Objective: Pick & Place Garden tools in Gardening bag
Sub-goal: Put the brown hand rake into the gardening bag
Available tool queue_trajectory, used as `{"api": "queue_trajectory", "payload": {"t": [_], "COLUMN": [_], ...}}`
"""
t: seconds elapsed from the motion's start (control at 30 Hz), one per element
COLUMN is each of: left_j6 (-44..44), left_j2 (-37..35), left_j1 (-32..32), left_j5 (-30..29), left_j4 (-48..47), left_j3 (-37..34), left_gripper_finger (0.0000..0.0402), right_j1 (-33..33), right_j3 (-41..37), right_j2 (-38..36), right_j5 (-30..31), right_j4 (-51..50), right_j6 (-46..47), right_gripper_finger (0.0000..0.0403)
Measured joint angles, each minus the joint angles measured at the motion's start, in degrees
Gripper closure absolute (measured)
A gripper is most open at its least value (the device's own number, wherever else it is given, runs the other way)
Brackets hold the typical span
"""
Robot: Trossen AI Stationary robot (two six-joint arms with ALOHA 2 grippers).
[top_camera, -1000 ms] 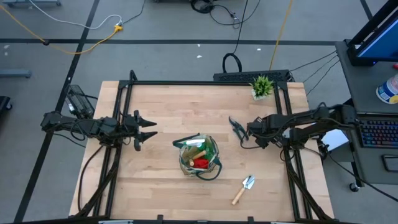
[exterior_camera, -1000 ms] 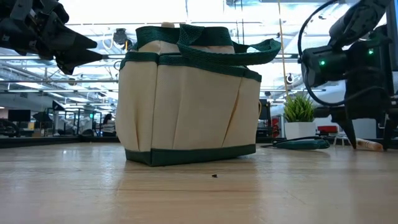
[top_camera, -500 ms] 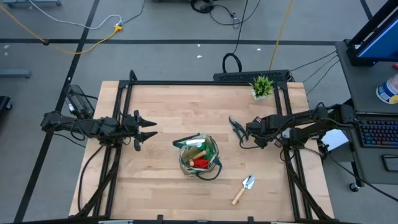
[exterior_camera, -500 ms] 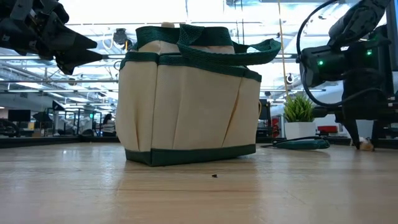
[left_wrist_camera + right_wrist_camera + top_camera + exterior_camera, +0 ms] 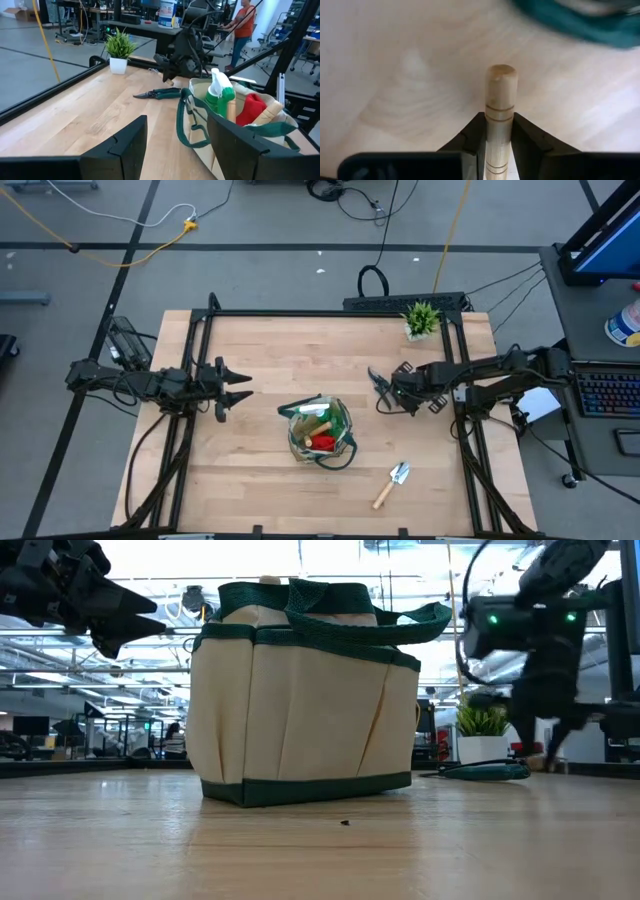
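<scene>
Right wrist view alone shows the right claw [image 5: 497, 131] clamped on a wooden tool handle [image 5: 500, 100] near the desk's right edge, beside pruning shears [image 5: 380, 383]; left claw [image 5: 243, 385] waits open left of the mid-desk gardening bag [image 5: 320, 431]; no legible writing.

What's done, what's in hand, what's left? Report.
Done: the gardening bag already holds a red glove, a green-white spray bottle and wooden handles. In hand: the right claw is shut on a wooden tool handle beside the pruning shears. Left: the shears and the trowel. The left claw waits, open.
</scene>
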Motion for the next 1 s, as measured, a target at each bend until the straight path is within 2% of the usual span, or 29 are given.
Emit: {"api": "queue_trajectory", "payload": {"t": [0.47, 0.8, 1.0], "left_j6": [-3.2, -3.2, -3.0], "left_j2": [0.0, 0.0, 0.0], "left_j1": [0.0, 0.0, 0.0], "left_j5": [0.0, 0.0, 0.0], "left_j4": [0.2, 0.2, 0.2], "left_j3": [0.0, 0.0, 0.0], "left_gripper_finger": [0.0190, 0.0190, 0.0190], "right_j1": [0.0, 0.0, 0.0], "right_j3": [16.9, 28.8, 33.4], "right_j2": [-0.1, -0.1, -0.1], "right_j5": [-0.1, -0.6, -8.5], "right_j4": [1.4, 8.2, 13.6], "right_j6": [-0.1, 2.7, 12.5], "right_gripper_finger": [0.0342, 0.0342, 0.0342]}}
